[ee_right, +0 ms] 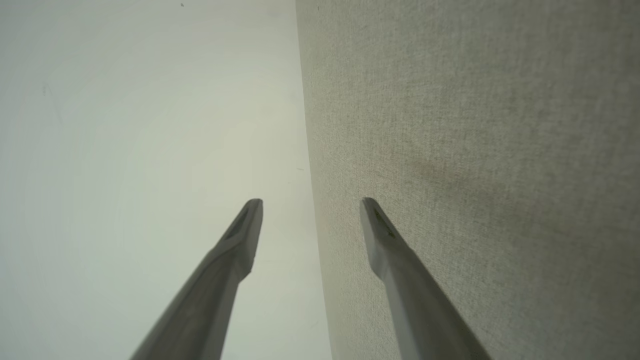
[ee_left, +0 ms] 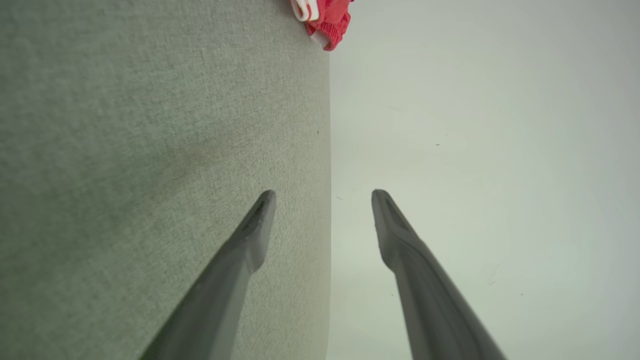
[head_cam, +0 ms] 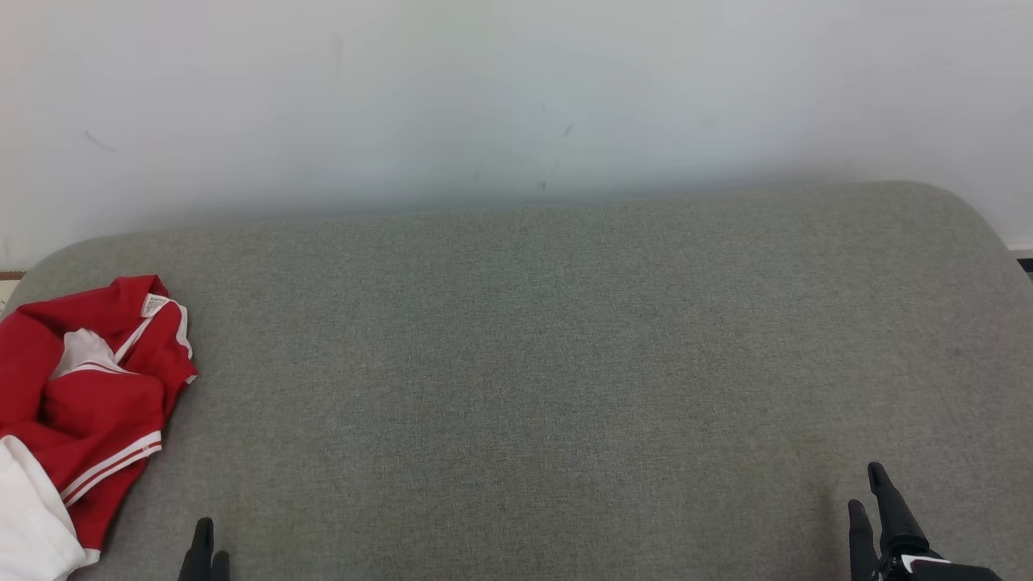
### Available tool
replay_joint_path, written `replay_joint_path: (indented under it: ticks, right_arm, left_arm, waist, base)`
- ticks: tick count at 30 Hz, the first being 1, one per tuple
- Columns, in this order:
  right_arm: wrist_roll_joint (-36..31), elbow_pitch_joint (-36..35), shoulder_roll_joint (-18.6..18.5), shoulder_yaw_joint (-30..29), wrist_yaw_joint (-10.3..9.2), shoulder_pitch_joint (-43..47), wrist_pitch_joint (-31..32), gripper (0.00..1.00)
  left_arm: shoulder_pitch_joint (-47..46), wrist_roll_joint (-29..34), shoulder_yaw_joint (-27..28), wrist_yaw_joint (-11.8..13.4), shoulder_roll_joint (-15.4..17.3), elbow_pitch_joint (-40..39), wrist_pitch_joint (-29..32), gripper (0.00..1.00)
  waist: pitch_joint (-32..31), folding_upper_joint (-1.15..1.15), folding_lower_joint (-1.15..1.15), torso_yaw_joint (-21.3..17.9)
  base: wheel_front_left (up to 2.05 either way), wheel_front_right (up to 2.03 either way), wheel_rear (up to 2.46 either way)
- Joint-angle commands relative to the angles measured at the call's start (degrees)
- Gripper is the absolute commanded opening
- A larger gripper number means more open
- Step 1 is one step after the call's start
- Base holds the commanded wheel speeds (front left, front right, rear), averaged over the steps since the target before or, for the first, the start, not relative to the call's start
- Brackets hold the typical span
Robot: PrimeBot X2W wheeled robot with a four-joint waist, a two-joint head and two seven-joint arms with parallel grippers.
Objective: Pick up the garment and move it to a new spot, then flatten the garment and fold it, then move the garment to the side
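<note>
A crumpled red garment (head_cam: 89, 403) with white stripes and white panels lies at the far left of the grey cushioned surface (head_cam: 533, 363), partly cut by the head view's left edge. A corner of the garment (ee_left: 327, 20) also peeks in at the top of the left wrist view. My left gripper (head_cam: 209, 549) sits low near the front edge, right of the garment and apart from it; in its wrist view the left gripper (ee_left: 322, 197) is open and holds nothing. My right gripper (head_cam: 871, 496) is at the lower right, far from the garment, and the right gripper (ee_right: 311, 205) stands open with nothing between its fingers.
A pale wall (head_cam: 516, 97) rises directly behind the cushion's back edge. The cushion has rounded back corners at left and right. A dark strip of floor (head_cam: 1025, 262) shows at the far right beside the cushion.
</note>
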Motion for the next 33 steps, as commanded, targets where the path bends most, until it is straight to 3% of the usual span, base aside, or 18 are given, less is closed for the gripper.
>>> replay_joint_path:
  ticks: [1,24,33]
  right_arm:
    - [-1.76,-1.32,-0.31,0.93,0.0,-1.38,-0.78,1.0]
    - [-26.87,-3.47,-0.27,7.16,0.01,-2.66,-6.07,1.0]
    - [-41.56,-3.82,-0.52,10.23,0.01,-3.4,-8.11,1.0]
  left_arm:
    - [-0.49,1.59,0.15,-0.04,0.36,-1.51,-0.84,1.0]
    - [0.77,24.69,0.55,2.25,0.49,-7.25,-6.34,1.0]
    - [1.9,37.06,-0.23,4.69,0.54,-9.5,-8.45,1.0]
  waist:
    - [0.0,0.0,0.0,0.01]
    - [-0.21,0.0,0.0,0.16]
    - [-0.5,0.0,0.0,0.2]
  base:
    - [0.0,0.0,0.0]
    - [0.0,0.0,0.0]
    - [0.0,0.0,0.0]
